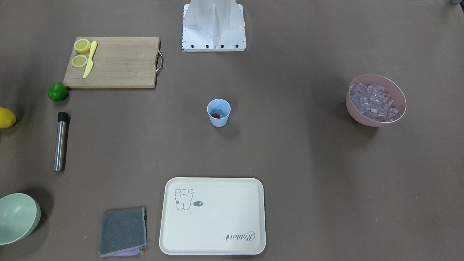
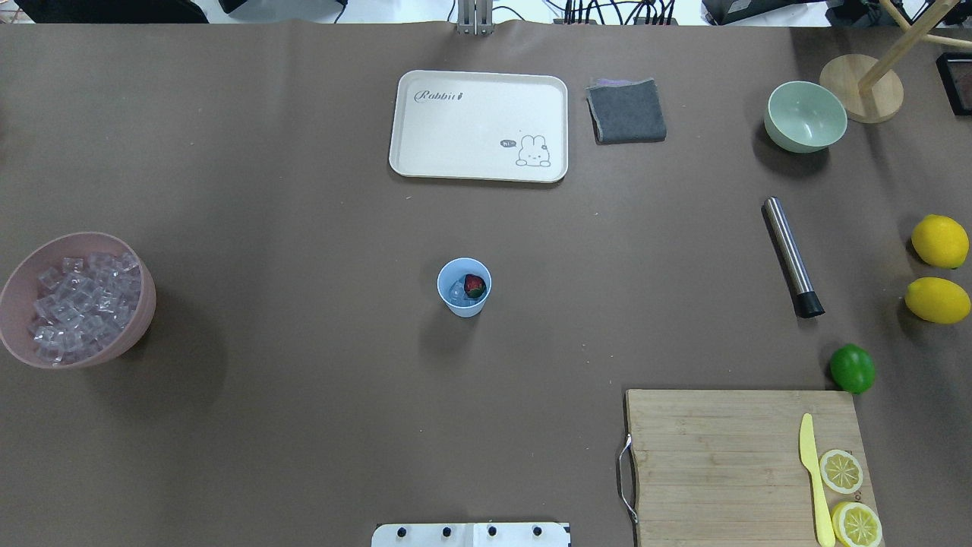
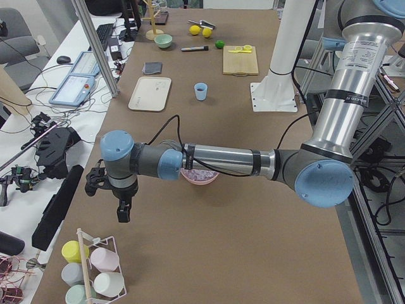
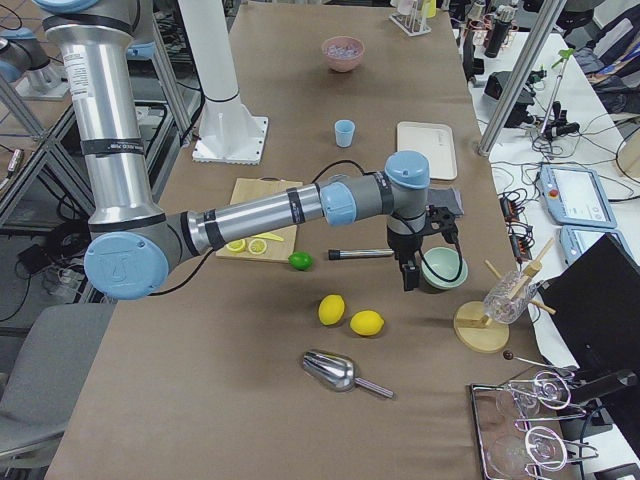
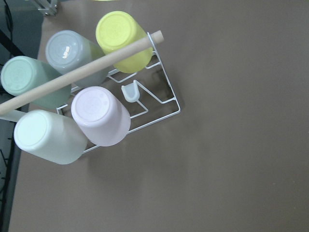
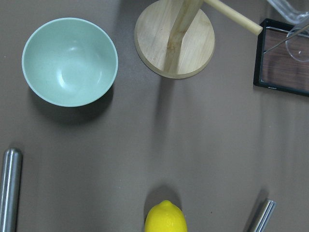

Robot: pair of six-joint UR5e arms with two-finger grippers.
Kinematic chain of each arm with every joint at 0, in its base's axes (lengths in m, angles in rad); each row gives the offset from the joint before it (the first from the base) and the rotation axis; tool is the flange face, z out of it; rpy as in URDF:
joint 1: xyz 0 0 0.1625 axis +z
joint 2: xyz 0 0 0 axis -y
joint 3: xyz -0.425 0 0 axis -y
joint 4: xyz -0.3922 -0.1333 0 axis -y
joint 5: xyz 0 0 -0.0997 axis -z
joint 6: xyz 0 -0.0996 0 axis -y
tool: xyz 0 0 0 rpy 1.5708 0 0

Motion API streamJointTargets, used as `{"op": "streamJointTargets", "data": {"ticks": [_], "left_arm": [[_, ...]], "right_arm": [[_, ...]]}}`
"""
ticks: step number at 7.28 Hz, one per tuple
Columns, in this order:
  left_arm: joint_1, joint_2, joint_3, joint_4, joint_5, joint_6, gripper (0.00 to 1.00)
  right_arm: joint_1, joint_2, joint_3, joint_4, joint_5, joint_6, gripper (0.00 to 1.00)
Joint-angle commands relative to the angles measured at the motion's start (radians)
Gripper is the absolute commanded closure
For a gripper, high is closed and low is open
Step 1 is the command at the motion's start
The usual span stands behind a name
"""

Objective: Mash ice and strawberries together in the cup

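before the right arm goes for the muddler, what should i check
1. Cup upright at mid-table: ok.
2. Strawberry inside the cup: ok.
3. Ice in the cup beside it: ok.
4. Muddler lying free on the table, nothing touching it: ok.
5. Right gripper open: cannot tell, seen only from the side.
6. Left gripper well clear of the cup: ok.
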Motion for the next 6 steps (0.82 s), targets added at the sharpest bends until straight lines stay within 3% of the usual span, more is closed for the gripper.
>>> {"op": "streamJointTargets", "data": {"ticks": [1,3,6], "left_arm": [[0.002,-0.001,-0.005,-0.003,-0.010,-0.001,0.03],[0.002,0.000,-0.008,-0.002,-0.058,-0.005,0.03],[0.004,0.000,-0.007,-0.008,-0.060,-0.001,0.03]], "right_arm": [[0.000,-0.002,-0.011,0.002,0.013,-0.001,0.00],[0.001,-0.007,-0.011,0.011,0.062,-0.002,0.00],[0.000,0.001,-0.011,0.013,0.055,-0.002,0.00]]}}
